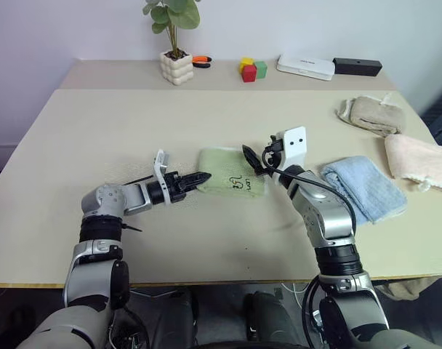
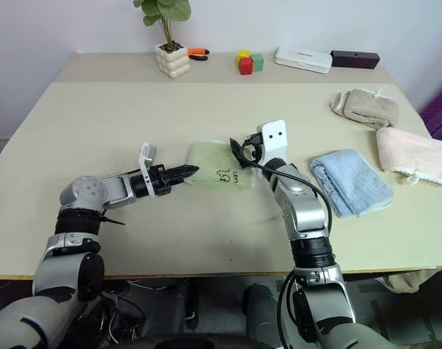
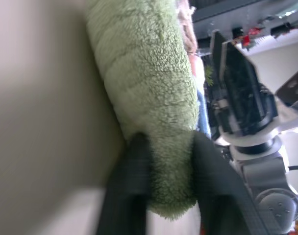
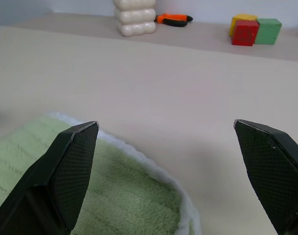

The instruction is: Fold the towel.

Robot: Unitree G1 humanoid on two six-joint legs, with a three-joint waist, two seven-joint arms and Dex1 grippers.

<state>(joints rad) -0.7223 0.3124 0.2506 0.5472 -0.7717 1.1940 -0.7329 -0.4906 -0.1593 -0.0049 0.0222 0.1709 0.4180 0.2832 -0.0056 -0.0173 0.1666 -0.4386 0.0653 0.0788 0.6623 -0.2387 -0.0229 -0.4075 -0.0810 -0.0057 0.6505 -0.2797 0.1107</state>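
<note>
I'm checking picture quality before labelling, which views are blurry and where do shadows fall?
Left wrist view: near black fingers soft, the towel sharp, table blurred. Right wrist view: crisp, blocks slightly soft. Left eye view: even light, faint shadow under the left gripper.

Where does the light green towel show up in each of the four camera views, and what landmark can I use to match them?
Left eye view: green towel at table centre, between the left gripper and right gripper.
Right eye view: same spot, centre.
Left wrist view: thick folded edge pinched between the left gripper's fingers.
Right wrist view: lower left, under the open right gripper.
Shared landmark: white plant pot.
</note>
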